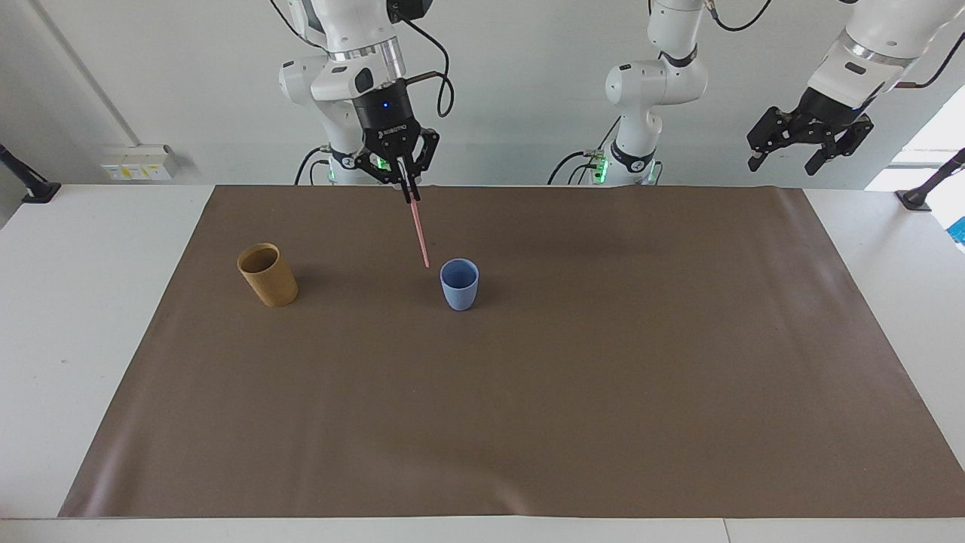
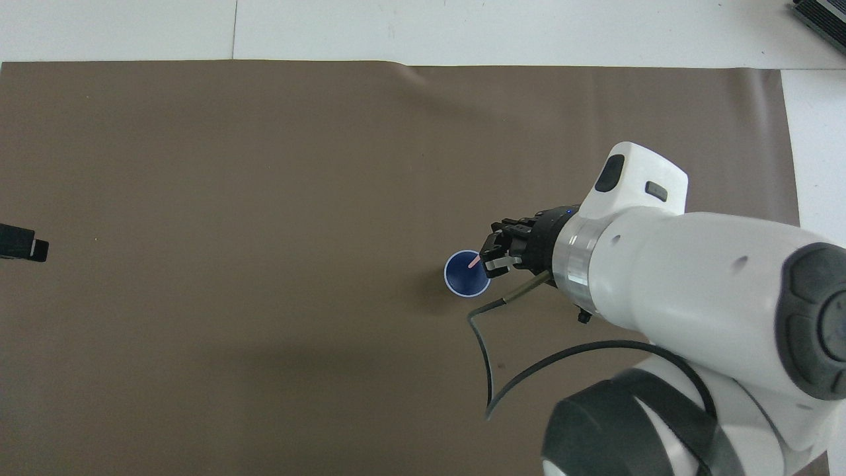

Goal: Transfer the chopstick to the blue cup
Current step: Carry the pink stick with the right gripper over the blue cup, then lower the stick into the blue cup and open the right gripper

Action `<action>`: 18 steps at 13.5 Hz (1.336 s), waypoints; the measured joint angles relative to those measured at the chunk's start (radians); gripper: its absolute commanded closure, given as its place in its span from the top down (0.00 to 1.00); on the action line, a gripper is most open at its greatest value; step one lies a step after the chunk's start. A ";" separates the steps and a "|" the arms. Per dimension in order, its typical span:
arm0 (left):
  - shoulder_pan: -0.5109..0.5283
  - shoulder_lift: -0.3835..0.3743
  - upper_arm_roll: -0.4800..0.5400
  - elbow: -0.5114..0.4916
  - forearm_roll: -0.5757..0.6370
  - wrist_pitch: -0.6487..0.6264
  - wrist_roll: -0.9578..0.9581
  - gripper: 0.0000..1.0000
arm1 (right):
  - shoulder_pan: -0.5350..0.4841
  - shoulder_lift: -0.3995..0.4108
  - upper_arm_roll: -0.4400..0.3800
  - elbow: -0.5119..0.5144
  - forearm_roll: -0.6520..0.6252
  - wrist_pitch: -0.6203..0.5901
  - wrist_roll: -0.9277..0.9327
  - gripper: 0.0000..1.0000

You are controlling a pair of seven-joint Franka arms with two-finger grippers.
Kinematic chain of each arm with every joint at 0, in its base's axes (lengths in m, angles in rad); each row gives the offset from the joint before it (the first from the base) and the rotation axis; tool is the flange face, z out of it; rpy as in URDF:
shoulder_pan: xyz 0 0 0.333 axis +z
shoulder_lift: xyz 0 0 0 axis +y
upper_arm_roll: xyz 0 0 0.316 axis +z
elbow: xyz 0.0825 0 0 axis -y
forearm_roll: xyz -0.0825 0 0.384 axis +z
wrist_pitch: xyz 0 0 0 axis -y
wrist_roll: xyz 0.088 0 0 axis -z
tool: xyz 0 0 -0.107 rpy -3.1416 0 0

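Brown mat [image 1: 528, 392]: blue cup [image 1: 459, 283] empty.

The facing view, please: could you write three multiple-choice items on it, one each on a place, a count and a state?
1. Where does the chopstick's lower tip hang?
A. inside the tan cup
B. in the air beside the blue cup's rim, on the side toward the tan cup
C. flat on the brown mat

2. How many cups stand on the mat?
A. one
B. two
C. three

3. What is the right gripper doing?
A. shut on the chopstick
B. open, holding nothing
C. shut on the blue cup

Answers: 
1 B, the tip ends just short of the blue cup, above the brown mat. 
2 B, the blue cup and the tan cup. 
3 A, the stick hangs tilted from its closed fingers; the left gripper waits open, raised at its own end.
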 measured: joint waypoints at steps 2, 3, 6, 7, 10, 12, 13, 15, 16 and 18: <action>0.000 0.000 0.000 0.000 0.000 0.000 0.000 1.00 | 0.009 0.003 0.000 -0.025 0.000 0.005 -0.030 0.00; 0.000 0.000 0.000 0.000 0.000 0.000 0.000 1.00 | 0.009 0.003 0.000 -0.034 0.001 0.006 -0.042 0.00; 0.000 0.000 0.000 0.000 0.000 0.000 0.000 1.00 | 0.009 0.003 -0.001 -0.043 0.001 0.006 -0.050 0.21; 0.000 0.000 0.000 0.000 0.000 0.000 0.000 1.00 | 0.009 0.002 -0.001 -0.044 0.001 0.006 -0.050 0.21; 0.000 0.000 0.000 0.000 0.000 0.000 0.000 1.00 | 0.009 0.002 -0.001 -0.047 0.001 0.005 -0.054 0.21; 0.000 0.000 0.000 0.000 0.000 0.000 0.000 1.00 | 0.009 0.001 -0.001 -0.047 0.001 0.005 -0.056 0.22; 0.000 0.000 0.000 0.000 0.000 0.000 0.000 1.00 | 0.009 0.001 -0.001 -0.047 0.001 0.005 -0.056 0.24; 0.000 0.000 0.000 0.000 0.000 0.000 0.000 1.00 | 0.009 0.001 -0.001 -0.047 0.001 0.005 -0.056 0.29; 0.000 0.000 0.000 0.000 0.000 0.000 0.000 1.00 | 0.009 0.001 -0.001 -0.047 0.001 0.005 -0.056 0.34; 0.000 0.000 0.000 0.000 0.000 0.000 0.000 1.00 | 0.008 0.000 -0.003 -0.047 0.001 0.005 -0.056 0.50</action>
